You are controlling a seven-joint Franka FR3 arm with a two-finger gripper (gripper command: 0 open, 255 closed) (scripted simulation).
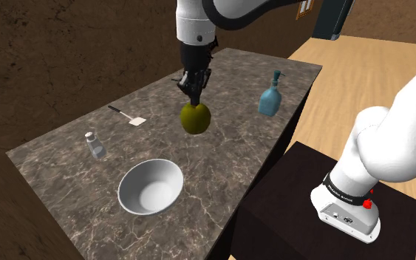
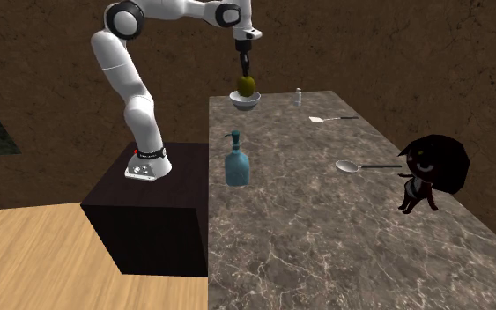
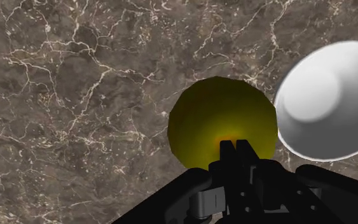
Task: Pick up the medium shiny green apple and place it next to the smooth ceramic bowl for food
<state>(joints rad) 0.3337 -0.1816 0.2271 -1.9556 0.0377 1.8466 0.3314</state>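
Veined marble counter [image 1: 232,77], round olive apple [image 1: 195,118], white bowl [image 1: 151,186]

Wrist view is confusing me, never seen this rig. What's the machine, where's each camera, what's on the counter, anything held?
It is a white robot arm on a dark box stand, with a black two-finger gripper. The shoulder view looks down from beside the stand; the second exterior view looks along the counter from its far end; the wrist view is on the hand, looking past the fingers. On the marbled counter lie a white bowl, blue bottle, small shaker, spatula, spoon and black figure. The fingers are shut on the top of a yellow-green apple, apparently lifted off the counter near the bowl.
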